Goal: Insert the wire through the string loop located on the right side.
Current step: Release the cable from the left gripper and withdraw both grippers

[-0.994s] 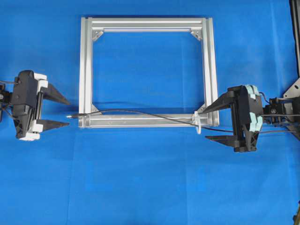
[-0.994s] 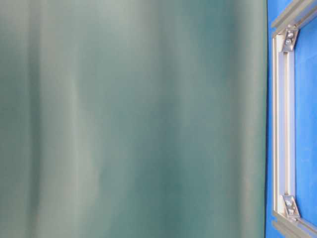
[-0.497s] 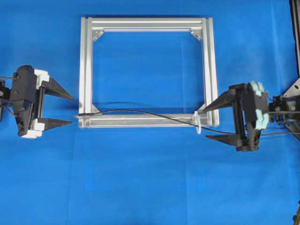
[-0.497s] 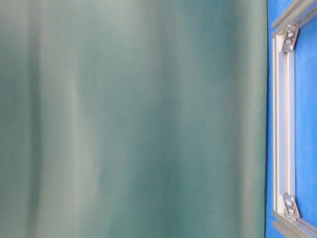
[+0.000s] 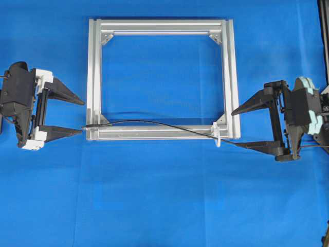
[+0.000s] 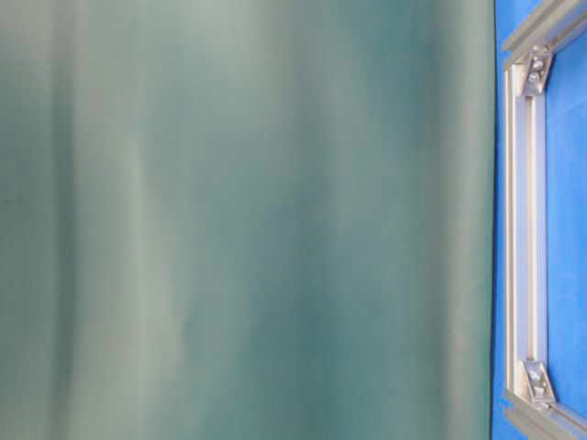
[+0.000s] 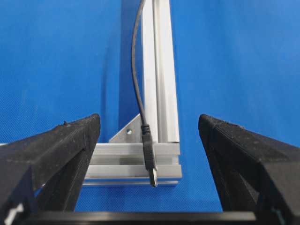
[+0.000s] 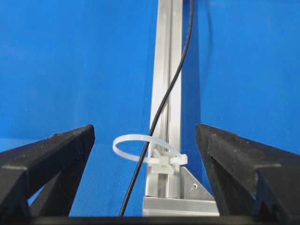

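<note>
The thin black wire (image 5: 154, 123) lies along the front bar of the silver frame (image 5: 95, 77). Its plug tip (image 7: 151, 168) rests on the frame's front left corner. The wire (image 8: 173, 79) passes through the white string loop (image 8: 133, 136), which is fixed at the frame's front right corner (image 5: 218, 135). From there it runs on under the lower finger of my right gripper (image 5: 235, 129). That gripper is open, right of the loop, holding nothing. My left gripper (image 5: 82, 117) is open just left of the plug, which lies ahead of its wide-apart jaws (image 7: 149, 123).
Blue cloth covers the table around the frame. A blurred grey-green surface fills most of the table-level view, leaving only a strip of the frame (image 6: 525, 229) at the right. Black arm hardware stands at the right edge (image 5: 324, 41).
My right gripper has drawn back to the right, away from the loop. My left gripper has shifted a little up. The plug tip has slid slightly right onto the frame corner.
</note>
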### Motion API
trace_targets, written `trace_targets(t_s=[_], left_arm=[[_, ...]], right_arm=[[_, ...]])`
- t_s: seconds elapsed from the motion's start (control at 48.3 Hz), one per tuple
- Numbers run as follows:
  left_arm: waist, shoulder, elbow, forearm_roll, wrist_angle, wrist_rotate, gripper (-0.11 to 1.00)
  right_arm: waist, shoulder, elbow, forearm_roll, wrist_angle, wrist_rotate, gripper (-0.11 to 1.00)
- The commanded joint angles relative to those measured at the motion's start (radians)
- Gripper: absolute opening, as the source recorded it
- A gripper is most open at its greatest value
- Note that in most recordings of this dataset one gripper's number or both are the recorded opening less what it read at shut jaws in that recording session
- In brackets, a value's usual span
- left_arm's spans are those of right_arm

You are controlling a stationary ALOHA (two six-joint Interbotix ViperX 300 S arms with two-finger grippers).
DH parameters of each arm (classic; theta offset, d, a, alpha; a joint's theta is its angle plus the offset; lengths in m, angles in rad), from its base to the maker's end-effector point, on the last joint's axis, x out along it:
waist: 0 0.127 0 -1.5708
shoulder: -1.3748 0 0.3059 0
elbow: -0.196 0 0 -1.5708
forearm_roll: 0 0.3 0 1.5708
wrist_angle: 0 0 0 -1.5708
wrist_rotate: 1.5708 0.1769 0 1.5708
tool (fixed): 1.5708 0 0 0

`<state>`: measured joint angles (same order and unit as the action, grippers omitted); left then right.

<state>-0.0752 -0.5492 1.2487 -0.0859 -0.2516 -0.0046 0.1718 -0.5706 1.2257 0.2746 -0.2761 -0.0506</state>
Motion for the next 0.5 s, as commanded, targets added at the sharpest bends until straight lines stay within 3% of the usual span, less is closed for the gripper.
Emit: trace_targets(t_s=[0.0, 0.476], left_arm=[[0.008, -0.005, -0.018, 0.002, -0.002, 0.002, 0.82], [0.006, -0.006, -0.018, 0.002, 0.005, 0.0, 0.82]], right_arm=[[-0.003, -0.003, -0.02, -0.003, 0.0, -0.002, 0.94], [-0.003, 0.02, -0.026, -0.003, 0.0, -0.003, 0.94]])
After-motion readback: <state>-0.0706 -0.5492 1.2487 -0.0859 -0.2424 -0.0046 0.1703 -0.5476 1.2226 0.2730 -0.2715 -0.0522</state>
